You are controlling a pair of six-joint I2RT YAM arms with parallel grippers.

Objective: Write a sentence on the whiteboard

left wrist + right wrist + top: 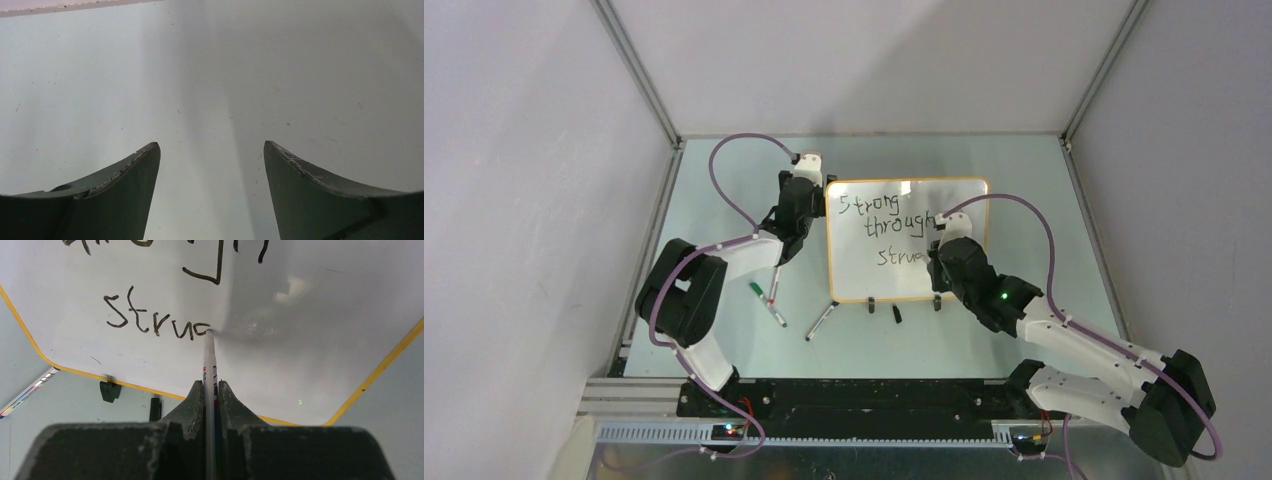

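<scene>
The whiteboard (860,280) lies on the table's middle, with a thin orange rim. The sentence (879,215) in black marker reads "Strong", "through" and an unfinished third word. In the right wrist view that word (150,322) reads "struc" on the whiteboard (310,340). My right gripper (211,384) is shut on a white marker (208,362), and the tip touches the board at the last letter. From above, the right gripper (939,245) hangs over the board's right half. My left gripper (811,168) stands open beside the board's far left corner; between its fingers (211,145) shows only bare table.
Spare markers lie left of the board's near edge: a green-capped one (755,290), another (776,312) and a third (821,322). A black cap (897,313) lies between the board's two black clip feet (870,303). Grey walls close in the table.
</scene>
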